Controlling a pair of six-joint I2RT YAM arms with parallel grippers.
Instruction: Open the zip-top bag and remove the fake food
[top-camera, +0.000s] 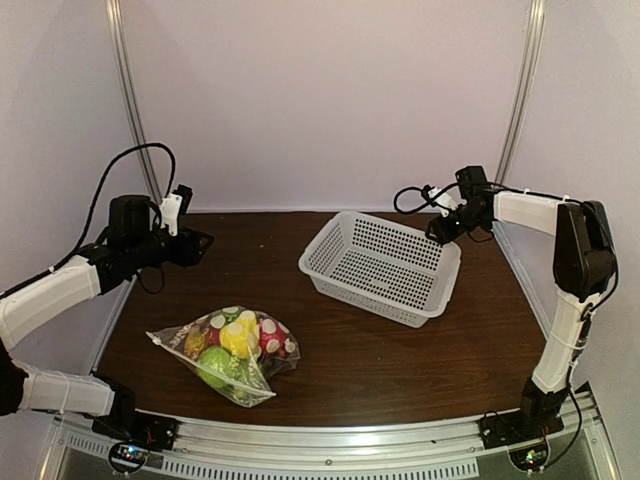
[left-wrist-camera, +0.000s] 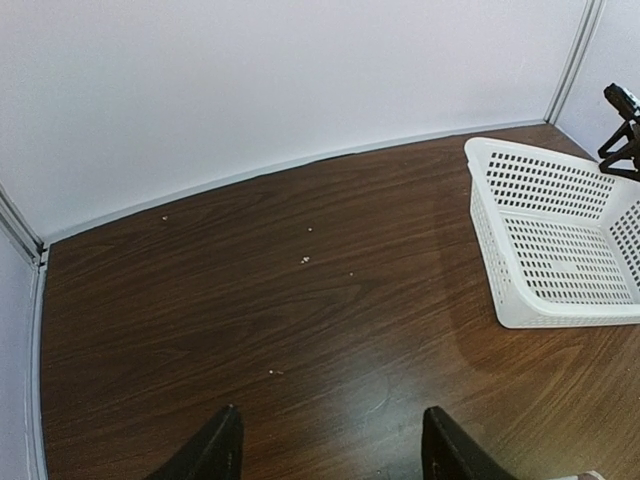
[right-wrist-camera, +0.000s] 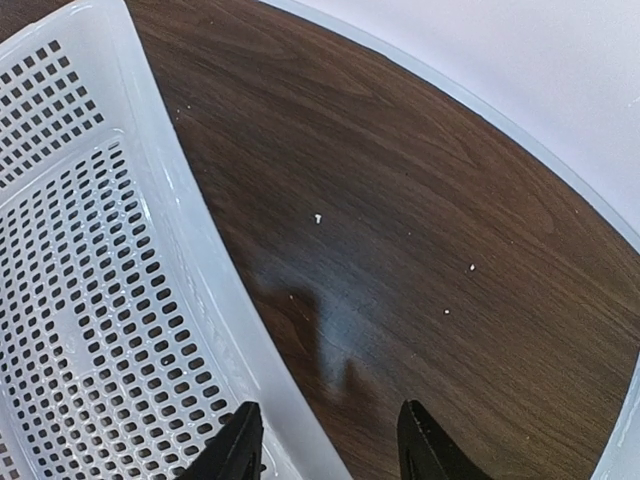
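Note:
The zip-top bag (top-camera: 225, 350), clear with white dots, lies on the dark wooden table near the front left. Inside it the fake food shows: a green apple (top-camera: 213, 368), a yellow lemon (top-camera: 237, 338) and a red piece (top-camera: 270, 336). My left gripper (top-camera: 200, 241) hovers open over bare table behind the bag, well apart from it; its fingers (left-wrist-camera: 228, 440) hold nothing. My right gripper (top-camera: 440, 228) is open at the far right corner of the white basket (top-camera: 370, 295). The basket's rim (right-wrist-camera: 190, 230) runs between its fingers (right-wrist-camera: 245, 435).
The white perforated basket (left-wrist-camera: 500, 270) sits tilted at the back middle-right of the table. White walls close the table in at the back and sides. Small white crumbs (left-wrist-camera: 305, 260) dot the wood.

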